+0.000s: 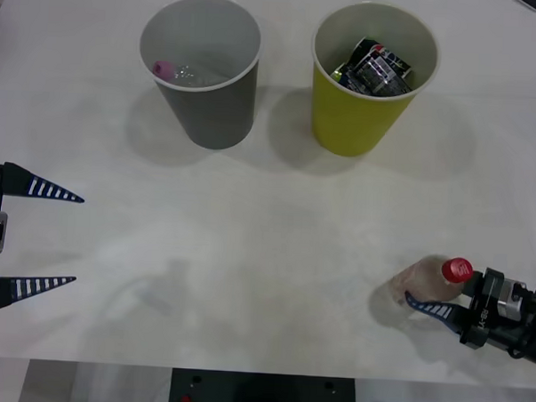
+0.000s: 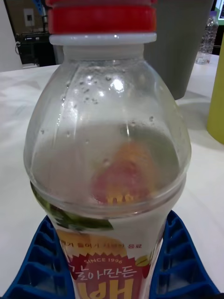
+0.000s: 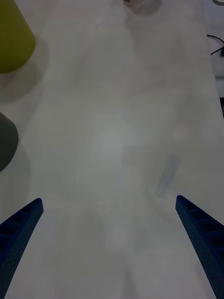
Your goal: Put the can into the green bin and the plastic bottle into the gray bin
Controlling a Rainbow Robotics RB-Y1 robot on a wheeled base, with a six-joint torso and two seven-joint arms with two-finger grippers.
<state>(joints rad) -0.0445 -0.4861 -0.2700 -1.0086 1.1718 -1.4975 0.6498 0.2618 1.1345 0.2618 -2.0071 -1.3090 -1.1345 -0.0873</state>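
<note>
At the table's (image 1: 264, 281) near right edge, the right gripper (image 1: 428, 301) has its jaws closed on the plastic bottle (image 1: 434, 278), which stands upright between them. The left gripper (image 1: 48, 238) hangs with jaws spread wide at near left. Farther back stand the gray bin (image 1: 214, 110) and, to its right, the green bin (image 1: 352, 120).

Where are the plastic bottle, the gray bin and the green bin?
plastic bottle (image 1: 432, 281): front view, clear body below the cap.
gray bin (image 1: 220, 110): front view, dark outer wall.
green bin (image 1: 351, 123): front view, outer wall.
</note>
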